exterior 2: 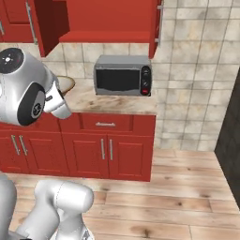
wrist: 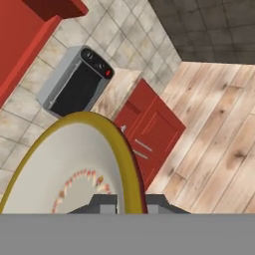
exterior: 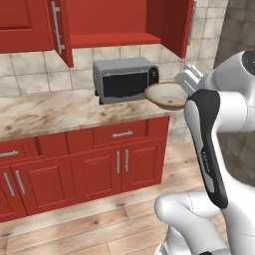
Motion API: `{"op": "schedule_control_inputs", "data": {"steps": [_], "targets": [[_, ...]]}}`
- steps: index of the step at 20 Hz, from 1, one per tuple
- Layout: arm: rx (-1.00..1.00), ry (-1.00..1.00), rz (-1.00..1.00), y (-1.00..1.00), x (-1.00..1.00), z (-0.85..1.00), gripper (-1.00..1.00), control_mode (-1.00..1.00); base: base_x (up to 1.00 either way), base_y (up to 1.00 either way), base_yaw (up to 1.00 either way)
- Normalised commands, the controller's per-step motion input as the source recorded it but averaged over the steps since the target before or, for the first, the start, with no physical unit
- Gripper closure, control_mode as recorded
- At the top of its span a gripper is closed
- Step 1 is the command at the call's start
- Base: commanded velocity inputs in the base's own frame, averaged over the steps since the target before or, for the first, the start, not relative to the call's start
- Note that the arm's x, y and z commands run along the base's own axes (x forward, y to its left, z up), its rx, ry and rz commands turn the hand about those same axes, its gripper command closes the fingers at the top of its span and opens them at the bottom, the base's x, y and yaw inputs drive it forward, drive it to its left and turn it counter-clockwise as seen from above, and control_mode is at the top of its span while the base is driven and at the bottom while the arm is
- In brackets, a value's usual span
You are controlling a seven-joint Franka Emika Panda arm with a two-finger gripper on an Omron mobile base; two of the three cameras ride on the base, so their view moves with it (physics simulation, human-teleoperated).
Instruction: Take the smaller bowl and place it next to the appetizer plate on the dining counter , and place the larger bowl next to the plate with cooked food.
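The smaller bowl (exterior: 167, 94) is a shallow beige-tan dish with a darker rim. It hangs in the air just in front of the wall counter's right end, level with the microwave. My gripper (wrist: 128, 203) is shut on its rim, one finger inside the bowl and one outside. In the hand view the bowl (wrist: 69, 164) lies close below the camera, with its yellowish rim arching upward. In the right base view only the bowl's edge (exterior 2: 66, 83) peeks out from behind my arm. The larger bowl, both plates and the dining counter are out of view.
A grey microwave (exterior: 124, 79) stands on the marble-topped wall counter (exterior: 45, 112) just behind the bowl. Above it, red upper cupboards hang with a door (exterior: 61, 30) swung open. Red base cupboards (exterior 2: 105, 145) and a wooden floor (exterior 2: 187, 197) lie below.
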Motion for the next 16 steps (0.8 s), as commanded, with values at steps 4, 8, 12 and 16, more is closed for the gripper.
{"op": "schedule_control_inputs", "data": {"steps": [4,8,12,16], "targets": [[0.0,0.0,0.0,0.0,0.0,0.0,1.0,1.0,-1.0,-0.22,0.0],[0.0,0.0,0.0,0.0,0.0,0.0,1.0,1.0,-1.0,-0.27,0.0],[0.0,0.0,0.0,0.0,0.0,0.0,1.0,1.0,-1.0,-0.31,0.0],[0.0,0.0,0.0,0.0,0.0,0.0,1.0,1.0,-1.0,-0.32,0.0]]}}
